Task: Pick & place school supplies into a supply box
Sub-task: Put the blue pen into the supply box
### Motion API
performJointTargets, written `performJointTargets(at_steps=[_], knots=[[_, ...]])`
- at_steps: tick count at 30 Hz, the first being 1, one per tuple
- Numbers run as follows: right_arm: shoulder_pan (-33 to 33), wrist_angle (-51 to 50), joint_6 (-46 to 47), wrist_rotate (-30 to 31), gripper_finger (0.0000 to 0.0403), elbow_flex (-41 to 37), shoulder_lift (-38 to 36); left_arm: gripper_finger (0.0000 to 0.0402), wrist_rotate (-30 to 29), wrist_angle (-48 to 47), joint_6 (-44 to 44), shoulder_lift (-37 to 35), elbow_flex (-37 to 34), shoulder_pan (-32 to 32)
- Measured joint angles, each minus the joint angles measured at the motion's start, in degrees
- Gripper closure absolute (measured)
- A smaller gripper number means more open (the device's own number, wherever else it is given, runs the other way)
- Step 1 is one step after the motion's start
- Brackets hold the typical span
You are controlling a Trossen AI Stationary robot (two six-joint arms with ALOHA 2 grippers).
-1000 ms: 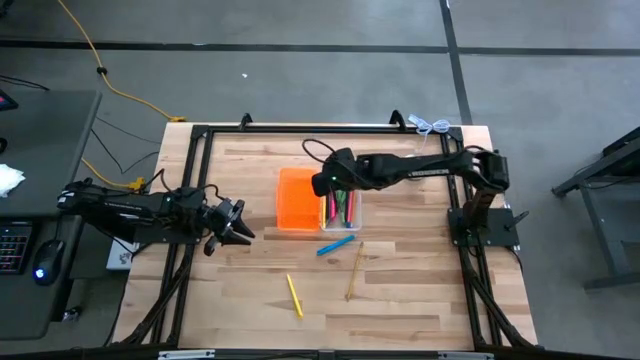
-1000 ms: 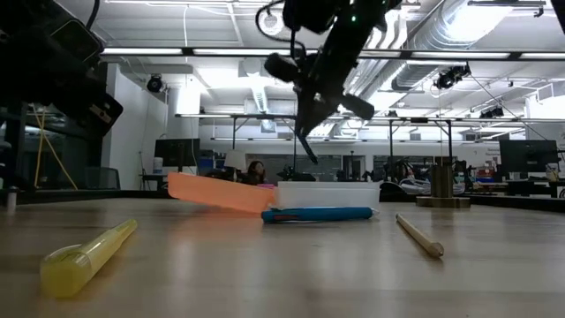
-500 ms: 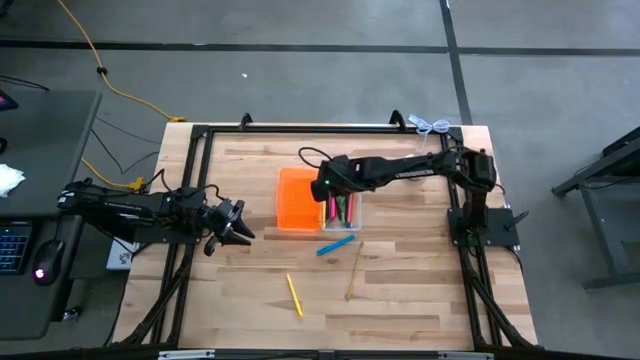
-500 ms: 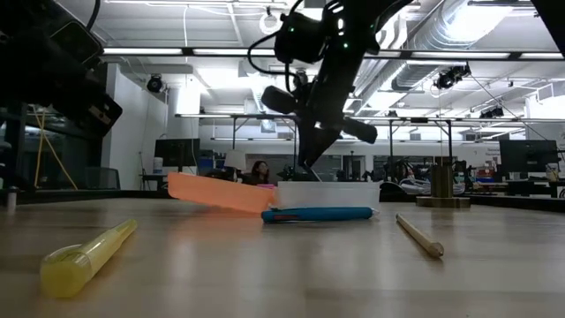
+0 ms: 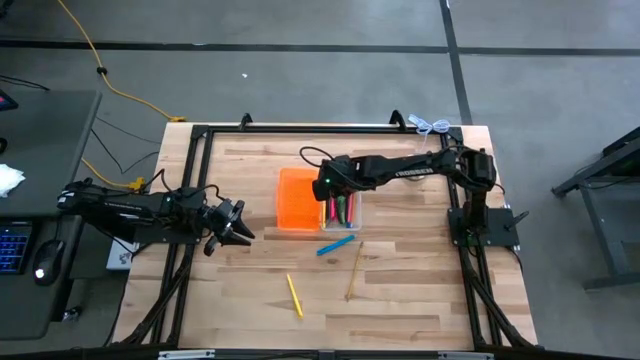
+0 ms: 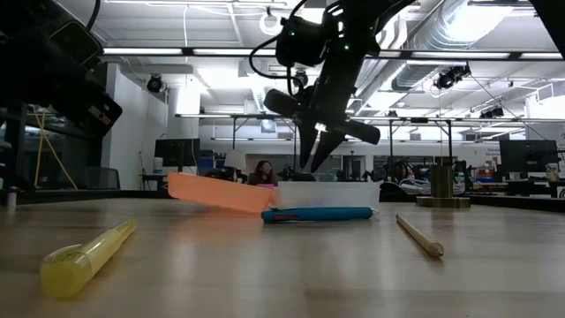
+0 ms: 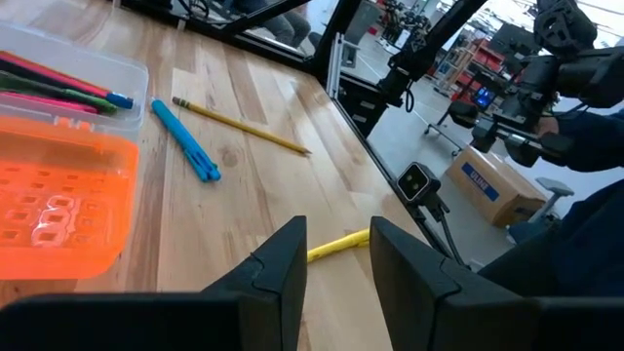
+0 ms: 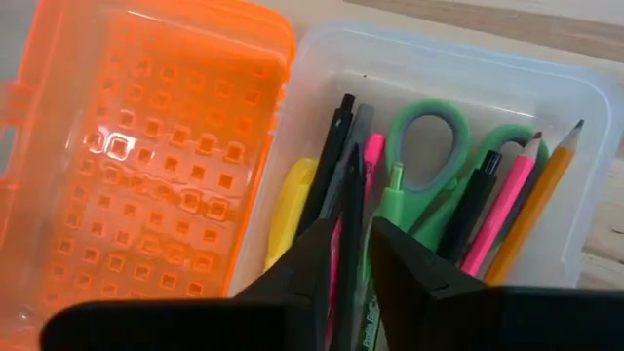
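From the high view, I see my right claw (image 5: 327,192) hanging over the supply box (image 5: 320,203) in the middle of the surface (image 5: 400,290), above the seam between the orange lid and the clear tray. My left claw (image 5: 240,226) waits at the left side of the surface, well apart from the box. A blue marker (image 5: 336,244) lies just near of the tray, a pencil (image 5: 354,271) to its right, and a yellow highlighter (image 5: 294,295) nearer still.

In the low view, the right claw (image 6: 316,159) stands just above the tray, its fingers slightly parted and nothing between them.

Through the left wrist view, the left claw (image 7: 335,255) is part open and empty; beyond it lie the blue marker (image 7: 185,153), pencil (image 7: 239,129) and highlighter (image 7: 338,244).

In the right wrist view, the right claw (image 8: 349,255) is parted a little directly over the tray, which holds green scissors (image 8: 429,185), pink, black and yellow pens, and pencils.
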Motion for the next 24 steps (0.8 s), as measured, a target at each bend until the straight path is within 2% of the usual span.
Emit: performJointTargets(at_steps=[9, 24], knots=[[-0.02, 0.08, -3.96, -0.18, 0.0323, 0.00, 0.00, 0.0257, 0.30, 0.01, 0.00, 0.00, 0.00, 0.00], [0.35, 0.26, -5.12, -8.76, 0.0328, 0.09, -0.76, 0.0257, 1.01, 0.01, -0.28, 0.00, 0.00, 0.00]])
